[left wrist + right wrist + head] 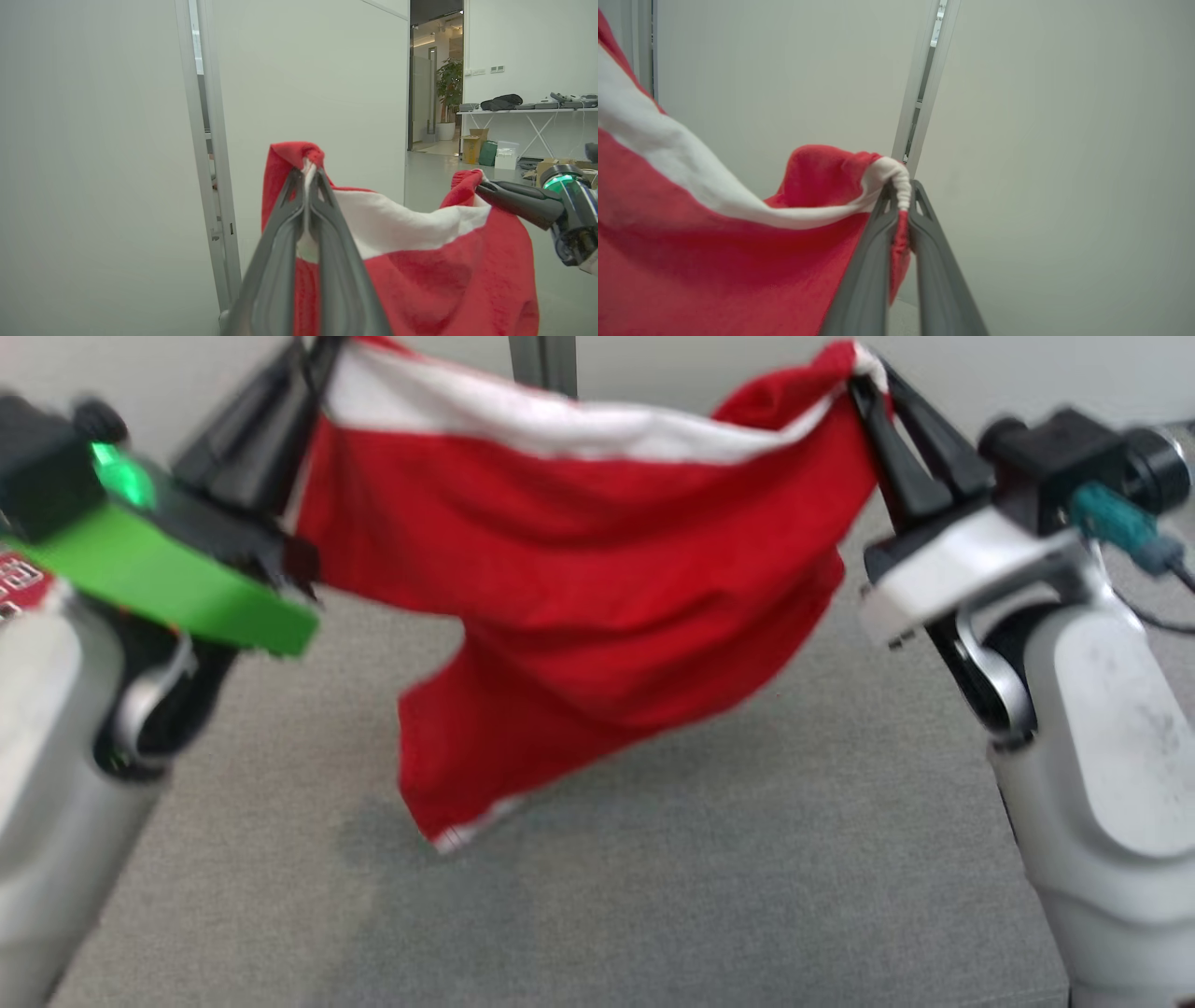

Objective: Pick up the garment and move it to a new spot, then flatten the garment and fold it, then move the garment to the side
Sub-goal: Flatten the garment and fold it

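Observation:
The garment (597, 579) is red cloth with a white band along its top edge. It hangs stretched in the air between both grippers, above the grey table (747, 896). My left gripper (313, 364) is shut on its upper left corner, and my right gripper (864, 378) is shut on its upper right corner. A loose lower corner with a white hem droops toward the table at the lower left. In the left wrist view my left gripper (308, 175) pinches bunched cloth of the garment (420, 270), and the right gripper (481, 186) holds the far corner. The right wrist view shows the right gripper (901, 191) clamped on the garment (691, 242).
Pale wall panels with a metal post (544, 364) stand behind the table. Through a doorway in the left wrist view, a white bench (528, 111) carries dark items, with boxes (472, 147) on the floor beneath it.

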Controlling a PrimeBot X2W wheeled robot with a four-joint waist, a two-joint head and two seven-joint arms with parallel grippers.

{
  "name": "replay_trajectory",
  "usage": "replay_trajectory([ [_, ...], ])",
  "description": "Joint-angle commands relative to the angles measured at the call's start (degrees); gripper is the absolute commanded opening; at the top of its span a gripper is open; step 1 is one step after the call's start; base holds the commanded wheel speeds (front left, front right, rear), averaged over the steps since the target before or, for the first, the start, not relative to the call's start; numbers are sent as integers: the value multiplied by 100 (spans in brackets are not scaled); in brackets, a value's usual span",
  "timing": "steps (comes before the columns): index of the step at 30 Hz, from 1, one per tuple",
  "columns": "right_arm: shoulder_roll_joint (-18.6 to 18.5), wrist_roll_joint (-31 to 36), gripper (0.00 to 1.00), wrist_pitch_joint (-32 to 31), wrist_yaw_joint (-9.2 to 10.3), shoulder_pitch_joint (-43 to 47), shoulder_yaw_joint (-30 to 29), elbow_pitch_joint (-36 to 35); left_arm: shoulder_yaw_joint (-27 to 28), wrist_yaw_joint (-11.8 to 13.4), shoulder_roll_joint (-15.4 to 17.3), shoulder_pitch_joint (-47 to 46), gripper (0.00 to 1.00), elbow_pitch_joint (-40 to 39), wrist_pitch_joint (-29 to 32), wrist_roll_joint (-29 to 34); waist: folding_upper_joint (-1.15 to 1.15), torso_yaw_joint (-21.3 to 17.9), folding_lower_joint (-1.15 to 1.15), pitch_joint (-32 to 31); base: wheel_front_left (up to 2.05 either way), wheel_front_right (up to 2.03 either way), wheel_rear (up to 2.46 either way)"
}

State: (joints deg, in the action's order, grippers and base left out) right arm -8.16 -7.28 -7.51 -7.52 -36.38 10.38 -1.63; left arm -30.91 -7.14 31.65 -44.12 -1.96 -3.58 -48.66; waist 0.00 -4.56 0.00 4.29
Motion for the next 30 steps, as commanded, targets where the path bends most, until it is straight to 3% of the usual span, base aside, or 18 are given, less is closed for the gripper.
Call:
replay_trajectory([
  [1, 22, 36, 0, 81, 6, -318, 58, 168, 20, -26, 7, -347, 0, 161, -21, 89, 0, -84, 0, 648, 0, 0, 0],
  [5, 128, 296, 0, 391, 7, -1404, 9, 821, -54, -44, -100, -1417, 0, 805, -174, 205, 0, -96, 0, 1184, 0, 0, 0],
  [8, 312, 701, 0, 916, 6, -2521, -361, 1520, -113, -42, -261, -2476, 0, 1477, -590, 377, 0, -95, 0, 1739, 0, 0, 0],
  [13, 462, 1293, 0, 1692, 6, -3178, -942, 2348, -248, -44, -619, -3057, 0, 2115, -1003, 393, 0, -22, 0, 2267, 0, 0, 0],
  [18, 520, 1550, 0, 2128, 6, -3006, -1195, 3124, -591, -44, -827, -2658, 0, 2244, -1156, 332, 0, 3, 0, 2518, 0, 0, 0],
  [22, 521, 1412, 0, 2245, 6, -2701, -1084, 3390, -469, -45, -888, -2150, 0, 1832, -1165, 477, 0, 15, 0, 2590, 0, 0, 0],
  [30, 521, 1032, 0, 2267, 6, -1593, -732, 2557, 120, -45, -991, -638, 0, 629, -1156, 799, 0, 22, 0, 2389, 0, 0, 0],
])
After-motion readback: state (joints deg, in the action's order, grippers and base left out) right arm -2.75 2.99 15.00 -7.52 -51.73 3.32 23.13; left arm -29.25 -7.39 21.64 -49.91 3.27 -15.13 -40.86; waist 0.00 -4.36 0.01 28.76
